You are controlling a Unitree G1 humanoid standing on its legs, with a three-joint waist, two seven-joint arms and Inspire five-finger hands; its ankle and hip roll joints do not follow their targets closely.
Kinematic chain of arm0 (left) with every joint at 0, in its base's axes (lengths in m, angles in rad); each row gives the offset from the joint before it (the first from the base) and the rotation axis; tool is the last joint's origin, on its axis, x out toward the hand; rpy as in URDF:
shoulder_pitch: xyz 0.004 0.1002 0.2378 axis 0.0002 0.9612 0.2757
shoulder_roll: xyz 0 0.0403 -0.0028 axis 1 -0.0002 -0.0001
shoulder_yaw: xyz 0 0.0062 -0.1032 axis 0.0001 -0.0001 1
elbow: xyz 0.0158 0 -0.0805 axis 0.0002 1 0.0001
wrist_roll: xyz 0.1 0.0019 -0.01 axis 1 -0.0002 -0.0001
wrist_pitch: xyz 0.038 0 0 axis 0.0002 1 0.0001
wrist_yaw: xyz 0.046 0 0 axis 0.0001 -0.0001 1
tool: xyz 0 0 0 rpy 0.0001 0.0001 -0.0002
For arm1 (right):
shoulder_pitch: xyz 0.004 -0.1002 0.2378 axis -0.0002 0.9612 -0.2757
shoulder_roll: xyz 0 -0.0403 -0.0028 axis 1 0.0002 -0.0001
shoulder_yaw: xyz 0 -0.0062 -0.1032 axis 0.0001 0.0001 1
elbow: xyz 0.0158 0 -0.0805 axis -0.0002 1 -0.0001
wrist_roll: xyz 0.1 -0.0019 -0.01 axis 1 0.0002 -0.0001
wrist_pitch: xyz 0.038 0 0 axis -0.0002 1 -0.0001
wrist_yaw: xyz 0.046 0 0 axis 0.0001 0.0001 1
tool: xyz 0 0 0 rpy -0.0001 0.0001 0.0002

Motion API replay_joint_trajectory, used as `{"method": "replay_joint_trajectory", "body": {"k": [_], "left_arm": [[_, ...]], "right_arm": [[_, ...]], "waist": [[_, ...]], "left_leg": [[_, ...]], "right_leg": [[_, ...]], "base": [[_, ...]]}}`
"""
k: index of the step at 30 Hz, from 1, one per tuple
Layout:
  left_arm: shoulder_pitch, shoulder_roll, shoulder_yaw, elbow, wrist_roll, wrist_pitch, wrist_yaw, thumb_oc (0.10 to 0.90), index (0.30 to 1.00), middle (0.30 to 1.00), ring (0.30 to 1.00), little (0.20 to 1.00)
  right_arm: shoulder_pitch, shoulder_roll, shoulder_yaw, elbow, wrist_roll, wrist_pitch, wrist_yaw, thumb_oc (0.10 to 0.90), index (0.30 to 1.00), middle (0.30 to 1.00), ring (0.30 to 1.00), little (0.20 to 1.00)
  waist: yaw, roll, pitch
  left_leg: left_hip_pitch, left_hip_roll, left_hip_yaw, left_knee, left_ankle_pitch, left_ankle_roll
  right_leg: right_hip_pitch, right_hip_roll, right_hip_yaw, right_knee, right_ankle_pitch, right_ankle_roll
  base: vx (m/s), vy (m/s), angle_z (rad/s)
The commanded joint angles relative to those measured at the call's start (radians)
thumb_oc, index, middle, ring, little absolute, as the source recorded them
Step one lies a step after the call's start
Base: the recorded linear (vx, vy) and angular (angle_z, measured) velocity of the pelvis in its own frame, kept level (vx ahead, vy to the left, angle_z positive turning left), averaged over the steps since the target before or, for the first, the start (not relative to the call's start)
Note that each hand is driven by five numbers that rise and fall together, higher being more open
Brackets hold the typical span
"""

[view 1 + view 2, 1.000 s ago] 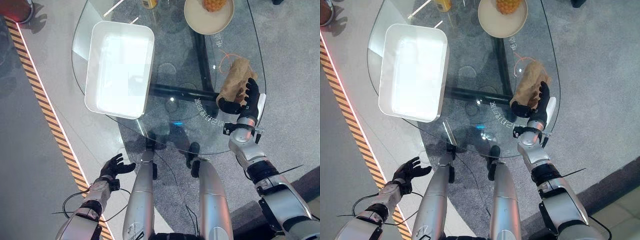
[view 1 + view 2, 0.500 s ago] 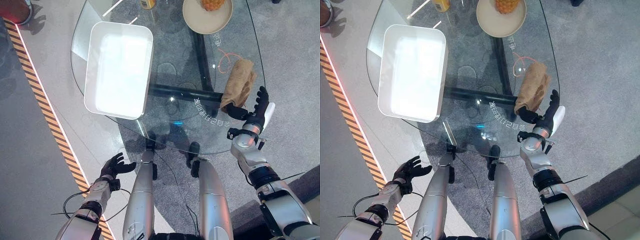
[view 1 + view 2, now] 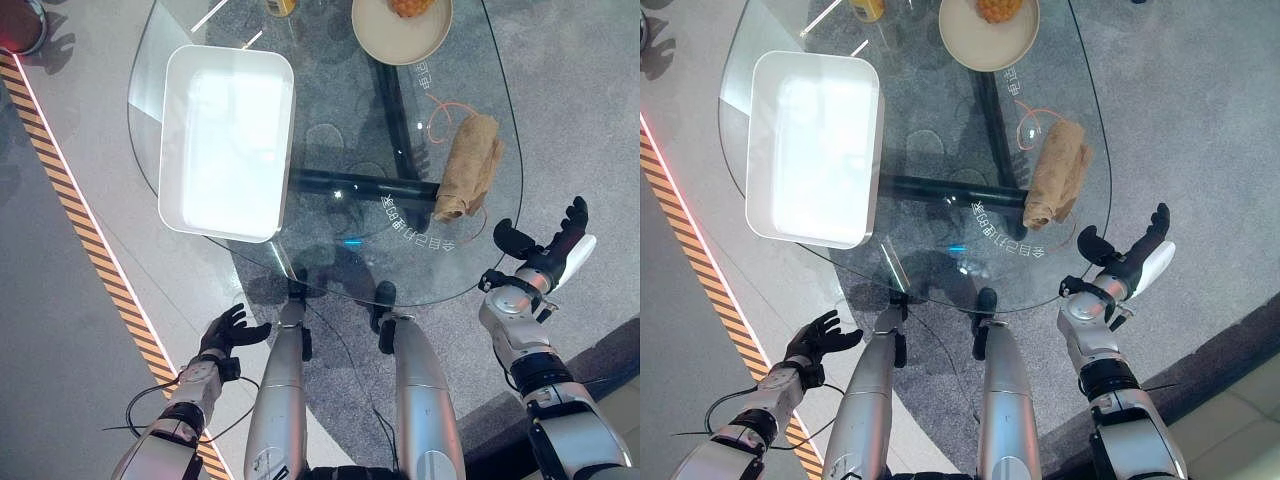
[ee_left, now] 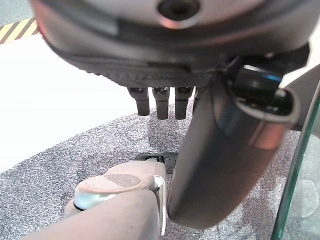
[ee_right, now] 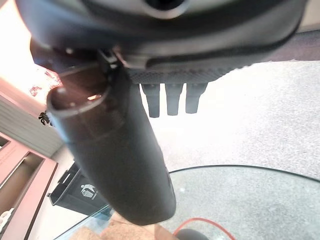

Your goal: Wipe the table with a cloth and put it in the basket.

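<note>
The brown cloth lies crumpled in a long bundle on the glass table, right of centre in the frame and close to the table's right edge, touched by neither hand. A thin orange cord curls on the glass just above the cloth. The right hand hovers at the lower right, off the table's rim and apart from the cloth, its fingers straight and spread and its thumb held wide, holding nothing. The white basket, a shallow rectangular tray, sits on the table at the upper left, well apart from the cloth. A round beige plate bearing a yellow fruit stands at the top edge, above the cloth. The left hand hangs at the lower left, below the table, over the floor, fingers relaxed and apart. A black-and-yellow striped line crosses the floor along the left side.
</note>
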Motion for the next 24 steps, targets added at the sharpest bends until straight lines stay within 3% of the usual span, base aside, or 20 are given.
{"method": "replay_joint_trajectory", "body": {"k": [1, 10, 24], "left_arm": [[0.088, 0.018, 0.011, -0.008, -0.048, -0.014, 0.026, 0.800, 0.900, 0.900, 0.900, 0.900], [0.092, 0.009, 0.014, -0.007, -0.042, -0.021, 0.026, 0.800, 0.900, 0.900, 0.900, 0.900], [0.090, -0.015, 0.018, -0.002, -0.035, -0.025, 0.029, 0.800, 0.900, 0.900, 0.900, 0.900]], "right_arm": [[0.024, -0.084, -0.057, -0.131, -0.068, -0.086, -0.044, 0.800, 0.900, 0.900, 0.900, 0.900], [0.019, -0.054, -0.020, -0.269, -0.080, -0.088, 0.022, 0.800, 0.900, 0.900, 0.900, 0.900], [-0.008, 0.001, 0.049, -0.423, -0.122, -0.016, 0.065, 0.800, 0.900, 0.900, 0.900, 0.900]], "waist": [[-0.024, -0.007, -0.022], [-0.026, -0.009, -0.022], [-0.027, -0.003, -0.022]], "left_leg": [[0.006, -0.042, 0.071, 0.144, -0.149, 0.061], [0.016, -0.046, 0.074, 0.123, -0.139, 0.059], [0.037, -0.052, 0.086, 0.092, -0.126, 0.058]], "right_leg": [[0.030, 0.049, 0.033, -0.148, 0.107, 0.042], [0.039, 0.048, 0.030, -0.165, 0.109, 0.041], [0.054, 0.046, 0.030, -0.180, 0.106, 0.036]], "base": [[0.00, 0.000, 0.00], [0.00, 0.000, 0.00], [0.00, 0.000, 0.00]]}}
